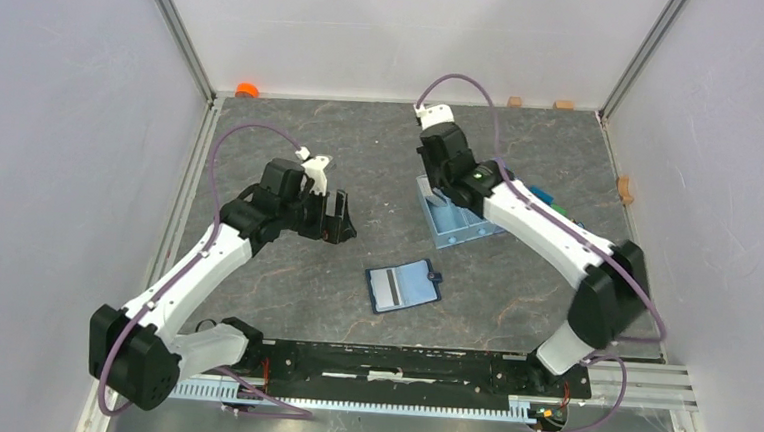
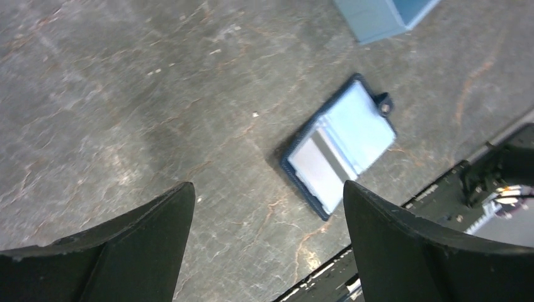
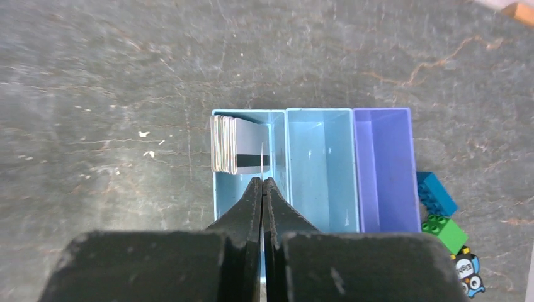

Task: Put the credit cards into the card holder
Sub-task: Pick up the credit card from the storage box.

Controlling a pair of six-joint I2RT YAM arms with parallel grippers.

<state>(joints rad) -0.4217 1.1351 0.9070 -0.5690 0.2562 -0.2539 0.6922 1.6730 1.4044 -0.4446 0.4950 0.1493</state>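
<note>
**One card pinched, the rest left in the tray**

The right fingers (image 3: 262, 189) are shut flat on what looks like a single card (image 3: 261, 157), seen edge-on. The credit cards (image 3: 223, 145) are stood upright in the tray's (image 3: 321, 112) left compartment, so an edge can be grabbed. The card holder (image 2: 340, 151) is laid open on the table (image 2: 126, 94), pockets up. The left fingers (image 1: 338, 218) are spread wide, nothing held.

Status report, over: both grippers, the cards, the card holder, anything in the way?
Left gripper open, above the table. Right gripper shut on one credit card above the tray. Card holder lies open, unobstructed.
</note>
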